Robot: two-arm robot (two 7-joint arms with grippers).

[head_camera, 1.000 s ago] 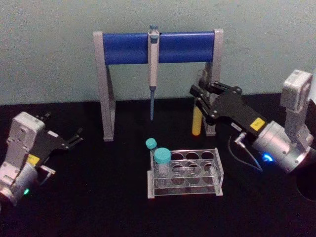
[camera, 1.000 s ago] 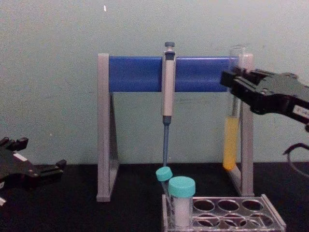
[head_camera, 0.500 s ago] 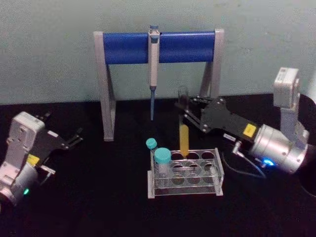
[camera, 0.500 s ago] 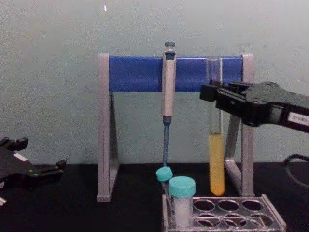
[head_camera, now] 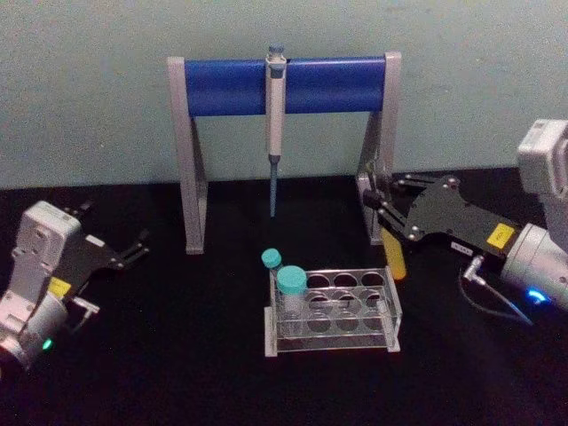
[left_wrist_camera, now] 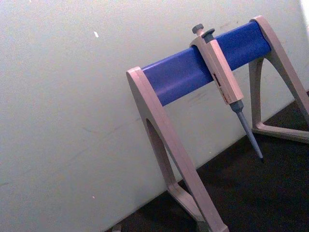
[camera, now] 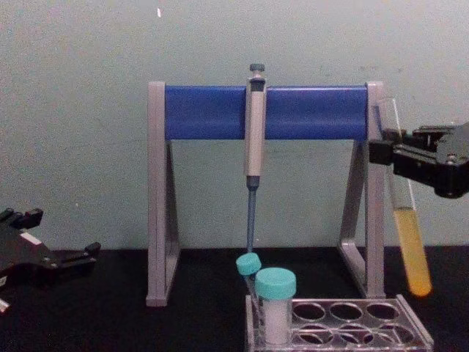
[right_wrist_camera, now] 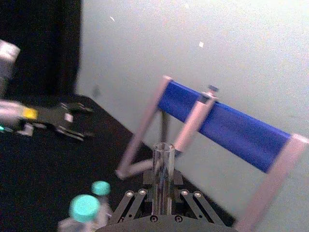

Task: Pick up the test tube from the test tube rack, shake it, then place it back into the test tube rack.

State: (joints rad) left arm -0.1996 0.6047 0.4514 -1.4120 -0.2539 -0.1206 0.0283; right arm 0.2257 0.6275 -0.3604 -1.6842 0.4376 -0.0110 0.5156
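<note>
Jaws of right gripper [head_camera: 374, 206] pinch the tilted test tube [camera: 410, 249] aloft; left gripper [head_camera: 114, 226] parked, jaws wide.

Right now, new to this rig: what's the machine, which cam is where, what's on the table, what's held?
A two-armed robot at a black table. Views: head camera looking down, chest camera looking forward, one camera per wrist. On the table: a clear test tube rack holding a teal-capped vial and a thin teal-capped tube; behind it, a blue-barred stand with a pipette hanging. The right gripper holds the test tube, tilted, in the air right of the rack. The left gripper rests open, far left.
</note>
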